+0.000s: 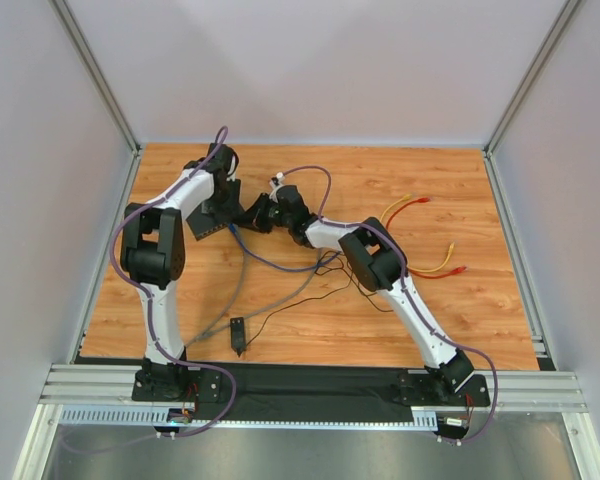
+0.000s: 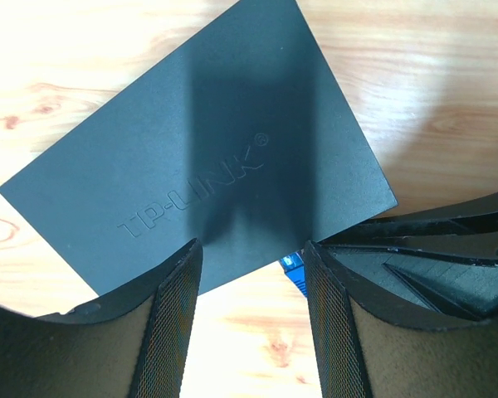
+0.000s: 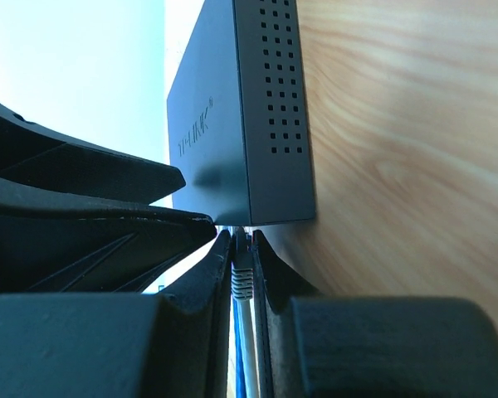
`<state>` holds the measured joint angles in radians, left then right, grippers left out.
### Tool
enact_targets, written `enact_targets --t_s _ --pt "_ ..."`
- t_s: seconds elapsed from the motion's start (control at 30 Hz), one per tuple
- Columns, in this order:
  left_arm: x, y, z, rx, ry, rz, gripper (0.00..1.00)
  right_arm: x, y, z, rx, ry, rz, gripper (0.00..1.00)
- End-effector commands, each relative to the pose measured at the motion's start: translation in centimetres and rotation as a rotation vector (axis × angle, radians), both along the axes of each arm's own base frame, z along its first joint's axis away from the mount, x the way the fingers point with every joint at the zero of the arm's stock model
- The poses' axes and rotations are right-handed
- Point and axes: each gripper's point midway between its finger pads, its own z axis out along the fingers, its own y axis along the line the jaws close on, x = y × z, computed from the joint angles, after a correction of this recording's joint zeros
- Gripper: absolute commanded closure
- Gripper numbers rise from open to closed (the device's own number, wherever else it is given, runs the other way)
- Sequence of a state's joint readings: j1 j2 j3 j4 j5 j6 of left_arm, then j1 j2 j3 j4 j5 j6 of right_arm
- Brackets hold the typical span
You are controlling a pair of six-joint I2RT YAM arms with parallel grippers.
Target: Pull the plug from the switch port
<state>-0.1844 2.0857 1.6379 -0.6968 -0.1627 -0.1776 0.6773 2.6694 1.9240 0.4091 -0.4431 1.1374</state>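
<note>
Now | right hand (image 3: 241, 245) pinching plug (image 3: 242, 282) at switch (image 3: 266, 108) | left hand (image 2: 249, 259) wide (adapter (image 1: 238, 335), orange cables (image 1: 432, 271) nearby)

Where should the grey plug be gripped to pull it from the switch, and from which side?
Take the grey plug by its ribbed boot, just outside the switch port edge. Come from that edge, along the cable, with fingers on its two flanks: it sticks straight out there. The right gripper grips it so.

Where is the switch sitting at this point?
In the top view the switch lies on the table's far-left part, right by the left gripper; the right gripper pinches the plug at its right side.
</note>
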Motion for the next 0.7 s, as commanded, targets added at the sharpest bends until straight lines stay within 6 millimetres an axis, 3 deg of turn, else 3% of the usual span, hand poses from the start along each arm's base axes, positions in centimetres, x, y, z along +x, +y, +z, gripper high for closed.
enact_targets --t_s 0.0,0.3,0.33,0.37,0.4,0.57,0.67 --pt "0.7 2.3 -1.4 0.087 0.005 0.052 0.40 -1.4 -1.5 -0.7 -0.039 0.052 0.032 1.00" --pt "0.6 2.1 -1.7 0.092 0.021 0.039 0.40 -1.4 -1.4 -1.1 -0.042 0.062 0.031 1.00" --pt "0.7 1.9 -1.7 0.092 0.020 0.033 0.40 -1.1 -1.4 -1.1 -0.043 0.065 0.030 1.00" --pt "0.6 1.9 -1.8 0.094 0.023 0.028 0.40 -0.2 -1.1 0.1 -0.032 0.036 0.032 1.00" --pt "0.5 2.0 -1.7 0.100 0.023 0.031 0.40 -0.1 -1.0 -0.5 -0.041 0.050 0.037 1.00" --pt "0.7 1.9 -2.1 0.109 0.040 0.028 0.39 -2.0 -1.8 -0.8 -0.046 0.063 0.028 1.00" --pt "0.7 2.0 -2.1 0.113 0.045 0.029 0.39 -1.6 -2.4 -1.8 -0.071 0.067 0.020 1.00"
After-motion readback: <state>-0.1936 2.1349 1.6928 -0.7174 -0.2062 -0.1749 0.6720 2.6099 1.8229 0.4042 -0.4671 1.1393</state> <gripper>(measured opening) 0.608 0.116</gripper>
